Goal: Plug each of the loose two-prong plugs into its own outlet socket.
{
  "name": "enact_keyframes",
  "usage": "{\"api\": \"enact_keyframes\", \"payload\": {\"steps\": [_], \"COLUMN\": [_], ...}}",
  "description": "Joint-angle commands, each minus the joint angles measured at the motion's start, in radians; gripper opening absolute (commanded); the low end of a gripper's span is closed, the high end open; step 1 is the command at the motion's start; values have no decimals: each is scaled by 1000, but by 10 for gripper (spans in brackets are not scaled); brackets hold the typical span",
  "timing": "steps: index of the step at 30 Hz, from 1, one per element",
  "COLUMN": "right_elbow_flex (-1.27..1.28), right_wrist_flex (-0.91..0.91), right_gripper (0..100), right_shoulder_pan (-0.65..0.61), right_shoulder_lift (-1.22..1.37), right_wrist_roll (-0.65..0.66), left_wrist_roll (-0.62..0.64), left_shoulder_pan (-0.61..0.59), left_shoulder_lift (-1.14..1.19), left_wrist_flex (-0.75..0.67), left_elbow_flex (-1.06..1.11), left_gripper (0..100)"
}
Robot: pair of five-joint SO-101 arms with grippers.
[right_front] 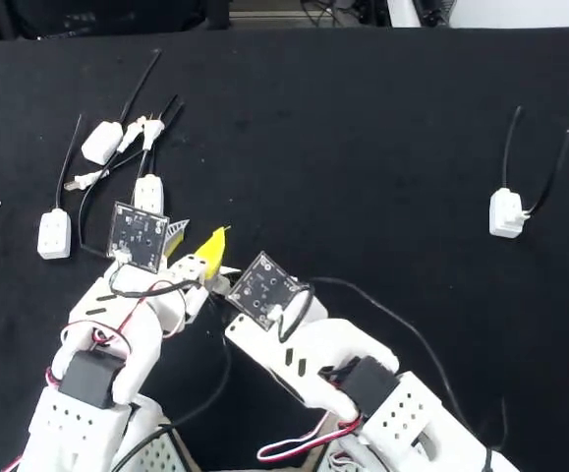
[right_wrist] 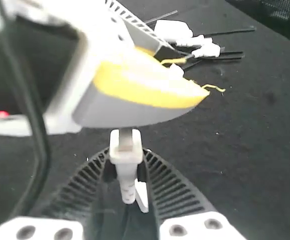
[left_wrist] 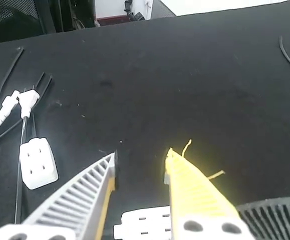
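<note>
My left gripper (left_wrist: 140,160), with one grey and one yellow finger, is shut on a white outlet socket (left_wrist: 142,225) held deep between its fingers, slots facing the camera. In the high view it (right_front: 201,236) hangs over the table's middle left. My right gripper (right_wrist: 126,159) is shut on a white two-prong plug (right_wrist: 126,150) that stands up just under the left gripper's yellow finger (right_wrist: 145,92). In the high view the right gripper (right_front: 221,283) sits right beside the left one. Loose plugs (right_front: 142,130) and another socket (right_front: 147,193) lie at the far left.
Two more white sockets (right_front: 54,233) (right_front: 100,144) and a small plug (right_front: 83,180) with black wires lie at the far left. A white socket (right_front: 505,212) with two black wires sits far right. Black cloth covers the table (right_front: 363,147).
</note>
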Motion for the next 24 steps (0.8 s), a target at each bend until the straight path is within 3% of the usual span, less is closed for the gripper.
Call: {"api": "enact_keyframes", "payload": {"steps": [1,6,11,17,24], "right_elbow_flex": [-12,-74,-90,-99,-176], "right_wrist_flex": [-2,68,89,91,172], "right_gripper": [11,11,11,11,11], "right_shoulder_pan": [-14,41,48,48,28], "right_shoulder_lift": [-24,-25,-25,-25,-21], "right_wrist_roll": [2,31,35,35,101], "left_wrist_roll": [-5,-77,-77,-77,-77], "left_shoulder_pan": [10,8,-4,-107,-108], "left_shoulder_lift": [-2,-3,-5,-5,-12], "left_wrist_flex": [-17,-18,-18,-18,-20], "left_elbow_flex": [1,77,94,97,117], "left_gripper": [170,170,170,170,170]}}
